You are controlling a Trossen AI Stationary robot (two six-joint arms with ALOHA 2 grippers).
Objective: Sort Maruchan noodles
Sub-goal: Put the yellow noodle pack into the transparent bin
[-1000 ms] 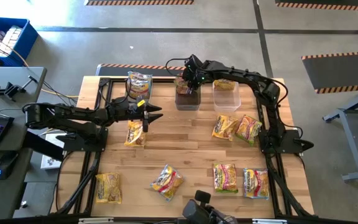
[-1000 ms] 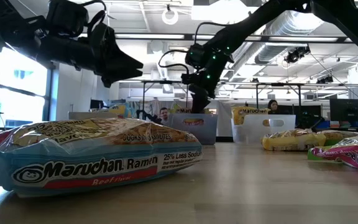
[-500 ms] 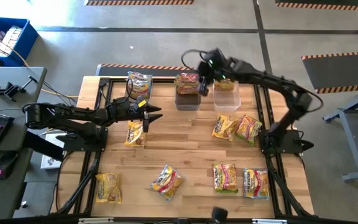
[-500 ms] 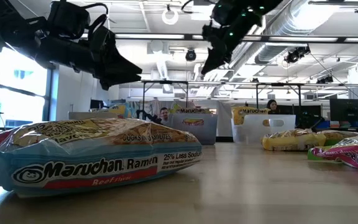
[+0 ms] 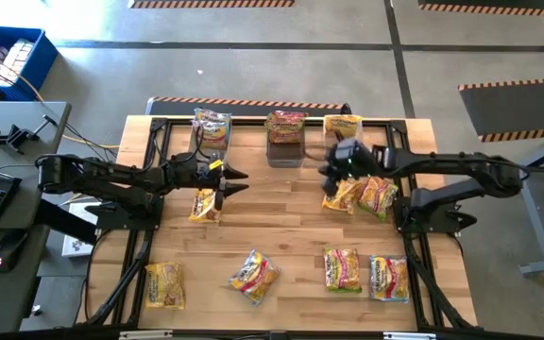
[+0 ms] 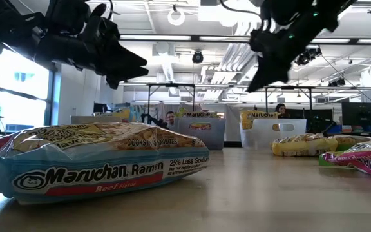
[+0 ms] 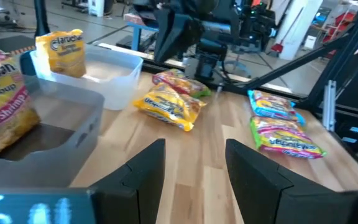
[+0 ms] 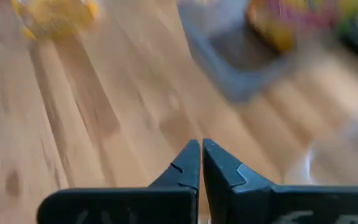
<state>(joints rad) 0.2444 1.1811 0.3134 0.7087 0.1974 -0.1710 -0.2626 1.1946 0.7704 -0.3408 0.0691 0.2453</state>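
With its fingers pressed together on nothing, the right tool (image 5: 331, 170) hangs over the noodle packets (image 5: 359, 195) lying loose on the worktop (image 5: 281, 227), seemingly between picks, so it must open before descending; the left tool (image 5: 237, 180) waits, part open and empty.
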